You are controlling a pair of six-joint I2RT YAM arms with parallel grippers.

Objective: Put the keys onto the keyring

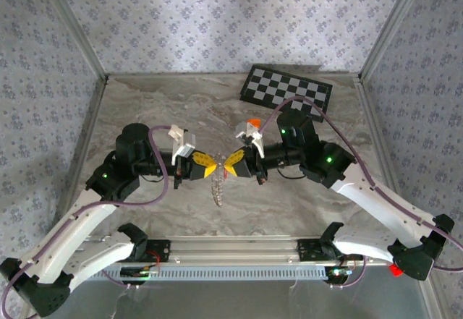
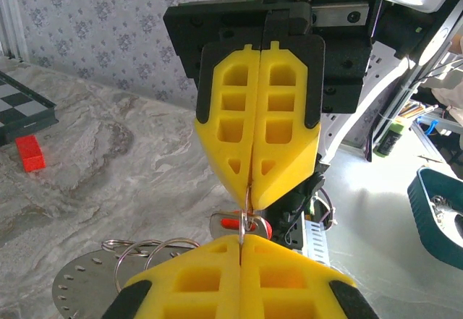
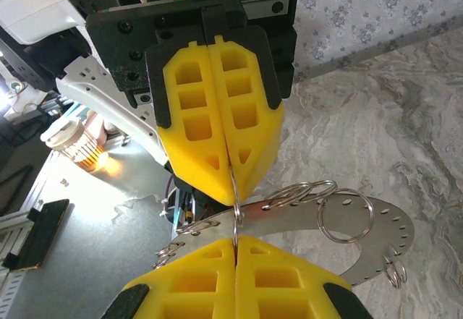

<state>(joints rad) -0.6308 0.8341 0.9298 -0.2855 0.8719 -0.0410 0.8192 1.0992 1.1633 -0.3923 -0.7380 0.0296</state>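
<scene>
My two grippers meet tip to tip above the table. The left gripper point(image 1: 205, 166) point(image 2: 241, 241) and the right gripper point(image 1: 233, 163) point(image 3: 235, 241) are both shut on one thin wire split ring point(image 2: 247, 216) point(image 3: 236, 205). That ring belongs to the keyring point(image 1: 217, 186), a flat silvery crescent plate with holes point(image 3: 376, 250) point(image 2: 83, 284) carrying several split rings point(image 3: 346, 218). The plate hangs below the fingertips. A key point(image 2: 233, 224) with a red head and a silvery part sits right behind the pinched ring, under the right gripper's tips; I cannot tell whether it is threaded on.
A black-and-white checkered board point(image 1: 286, 91) lies at the back right of the marble tabletop point(image 1: 159, 109). A red toy brick point(image 2: 30, 152) rests near it. An orange piece point(image 1: 252, 122) shows just above the right gripper. Patterned walls enclose the table on three sides.
</scene>
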